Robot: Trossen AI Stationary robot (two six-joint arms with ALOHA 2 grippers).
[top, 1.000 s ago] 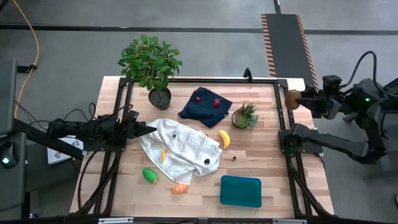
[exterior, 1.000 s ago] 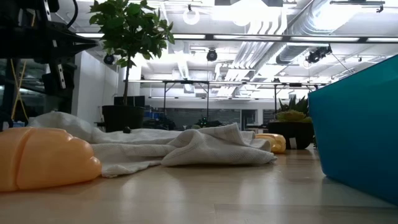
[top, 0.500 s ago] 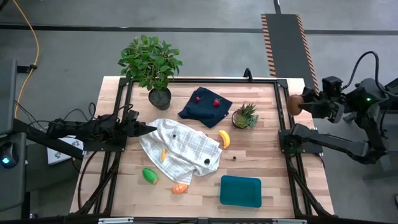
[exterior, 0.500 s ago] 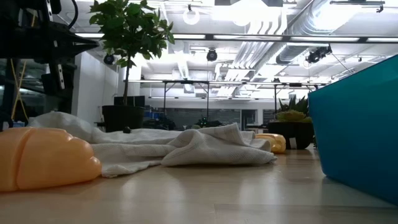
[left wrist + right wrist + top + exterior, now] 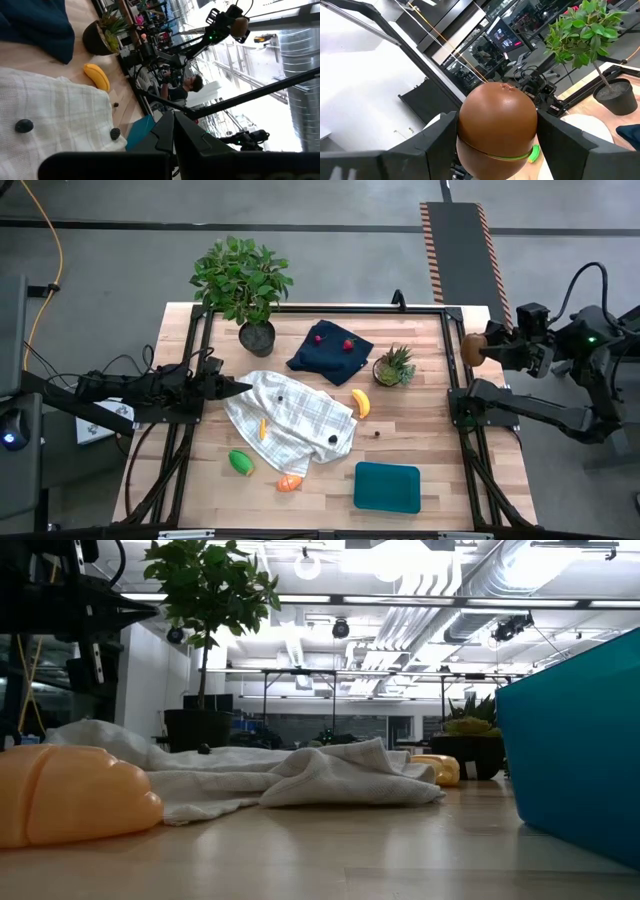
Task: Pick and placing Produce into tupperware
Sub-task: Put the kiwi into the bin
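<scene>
The brown round produce (image 5: 472,347) is up in the air over the table's right edge, between the fingers of my right gripper (image 5: 476,347). My left gripper (image 5: 244,388) is shut and points level at the left edge of a white checked cloth (image 5: 295,420). The teal tupperware (image 5: 387,487) stands near the front edge. A yellow banana (image 5: 361,403), a green piece (image 5: 241,463) and an orange piece (image 5: 289,482) lie on the wood. A small orange piece (image 5: 263,428) lies on the cloth. Two red berries (image 5: 348,344) rest on a navy cloth (image 5: 328,350). My right gripper pinches the brown round produce (image 5: 497,125) between its two fingers (image 5: 437,145), one on each opposite side. The fingers point roughly level toward the table's left side. The piece is lifted clear, high above the table's right edge.
A large leafy potted plant (image 5: 243,285) stands at the far left corner. A small spiky potted plant (image 5: 394,367) stands beside the banana. Black frame rails run along the table's edges. Bare wood lies between the banana and the tupperware.
My right gripper has turned slightly, and the brown round produce in it has shifted a little toward the table's near edge. It is still held clear.
</scene>
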